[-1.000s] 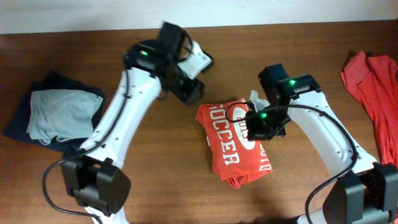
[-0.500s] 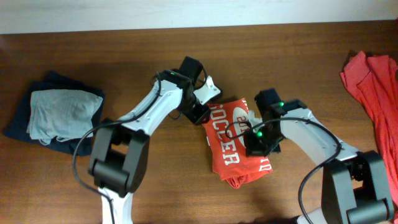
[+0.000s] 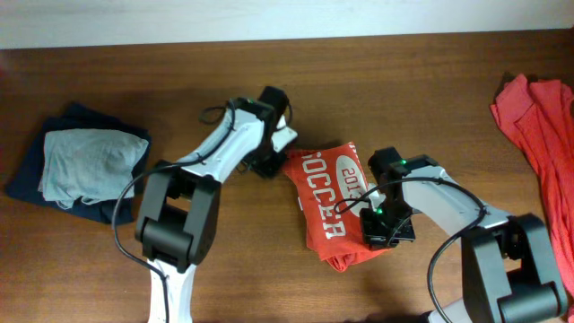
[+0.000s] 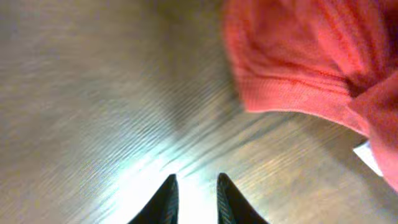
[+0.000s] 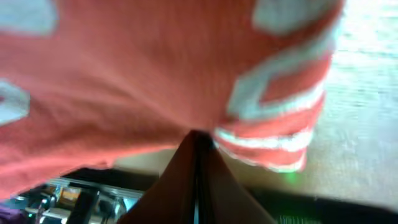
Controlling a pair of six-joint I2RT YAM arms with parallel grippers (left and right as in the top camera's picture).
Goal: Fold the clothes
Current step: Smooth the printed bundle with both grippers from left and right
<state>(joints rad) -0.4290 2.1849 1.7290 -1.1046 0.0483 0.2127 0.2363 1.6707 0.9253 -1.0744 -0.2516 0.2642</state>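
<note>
- Both jaws of the left gripper stand slightly apart with nothing between them. Only their blurred tips show, above the bare table.
- Jaws of the right gripper are closed, with the tips against the folded T-shirt. Whether they pinch fabric cannot be confirmed.
- The folded T-shirt lies mid-table between the arms, its long axis running far-to-near, with "SOCCER" reading toward the near edge.
- At the right edge, the second T-shirt is cut off by the frame.
- Since one second ago, the left gripper has descended to the shirt's far-left corner and narrowed. The right gripper has shifted nearward.

Overhead was evenly lit and pretty sharp. Wrist cams were soft tho: orange-red T-shirt totally blurred, big white glare on the table.
</note>
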